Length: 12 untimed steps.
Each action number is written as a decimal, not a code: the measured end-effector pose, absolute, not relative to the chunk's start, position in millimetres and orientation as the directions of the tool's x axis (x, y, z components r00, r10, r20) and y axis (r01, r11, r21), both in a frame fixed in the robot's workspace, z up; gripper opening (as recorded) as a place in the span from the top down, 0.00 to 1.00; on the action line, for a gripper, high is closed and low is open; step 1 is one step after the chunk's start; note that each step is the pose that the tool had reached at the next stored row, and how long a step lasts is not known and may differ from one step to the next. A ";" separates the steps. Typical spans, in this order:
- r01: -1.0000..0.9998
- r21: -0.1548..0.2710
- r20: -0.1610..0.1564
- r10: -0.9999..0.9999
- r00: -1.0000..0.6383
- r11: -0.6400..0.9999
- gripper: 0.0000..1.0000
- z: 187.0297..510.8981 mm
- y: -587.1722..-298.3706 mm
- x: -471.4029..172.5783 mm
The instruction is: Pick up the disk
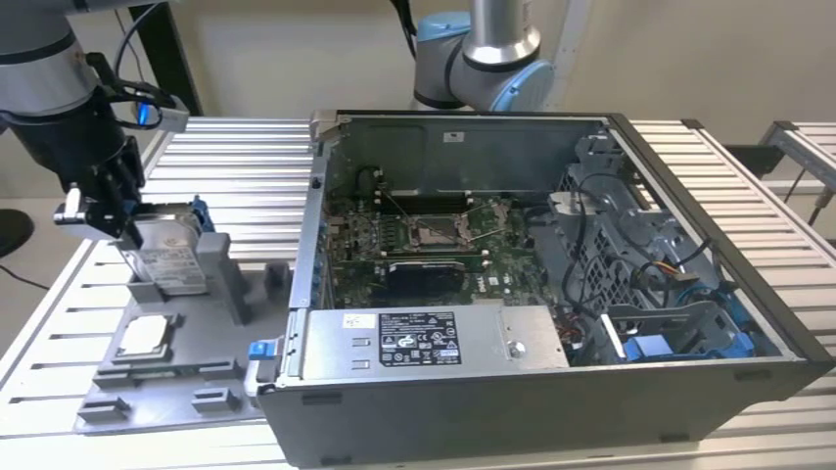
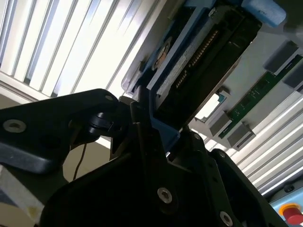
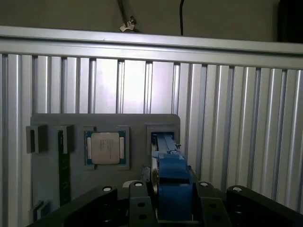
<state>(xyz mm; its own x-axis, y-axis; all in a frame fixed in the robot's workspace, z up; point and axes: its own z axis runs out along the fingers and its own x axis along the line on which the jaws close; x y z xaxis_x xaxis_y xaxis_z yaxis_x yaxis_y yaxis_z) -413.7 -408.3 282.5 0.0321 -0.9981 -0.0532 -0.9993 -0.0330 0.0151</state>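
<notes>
The black gripper (image 1: pixel 128 223) is clamped on the disk (image 1: pixel 172 262), which stands upright on its edge at the tall slot in one corner of the grey tray (image 1: pixel 170 389). Whether its lower edge sits in that slot or hangs clear of it cannot be told. The disk is a flat slab of dull silver metal with a white label on its broad face and a blue plastic rail (image 1: pixel 199 213) along one edge. The tray is matte grey, moulded into square pockets and small blocks, and lies on a table (image 1: pixel 249 166) of ribbed aluminium slats. A small square chip (image 1: pixel 144 336) of bright metal lies in a tray pocket near the slot. Just beside the tray, toward the exterior view's right, stands an open dark-grey case (image 1: pixel 549 411) with a green board inside. The first wrist view adds the look down the disk's thin edge. There the blue rail is pinched between two black fingers (image 3: pixel 137 205) studded with round screw heads, and a narrow dark-green memory stick (image 3: pixel 64 165) lies in the tray beyond the chip. The second wrist view adds the disk's dark end, with a row of gold contacts.
</notes>
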 end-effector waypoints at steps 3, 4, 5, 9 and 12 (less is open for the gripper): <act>-0.999 0.013 -0.067 -0.997 0.032 -0.033 1.00 282.5 -408.2 -413.7; -0.999 0.013 -0.067 -0.997 0.032 -0.033 1.00 282.5 -408.2 -413.7; -0.999 0.013 -0.067 -0.997 0.032 -0.033 1.00 282.5 -408.2 -413.7; -0.999 0.013 -0.067 -0.997 0.032 -0.033 1.00 282.5 -408.3 -413.7; -0.999 0.013 -0.067 -0.997 0.032 -0.033 1.00 282.5 -408.3 -413.7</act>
